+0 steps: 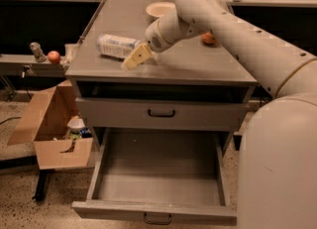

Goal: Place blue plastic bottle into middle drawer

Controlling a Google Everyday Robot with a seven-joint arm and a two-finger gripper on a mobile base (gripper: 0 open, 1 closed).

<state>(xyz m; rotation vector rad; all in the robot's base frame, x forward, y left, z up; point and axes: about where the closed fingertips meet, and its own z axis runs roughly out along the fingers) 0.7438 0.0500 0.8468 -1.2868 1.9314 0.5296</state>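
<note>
On the cabinet top [198, 69] the blue plastic bottle [118, 46] lies sideways just beside the gripper [136, 57], whose opening you cannot tell; it looks light, thin-walled and slick, so take it gently across its labelled middle.
</note>
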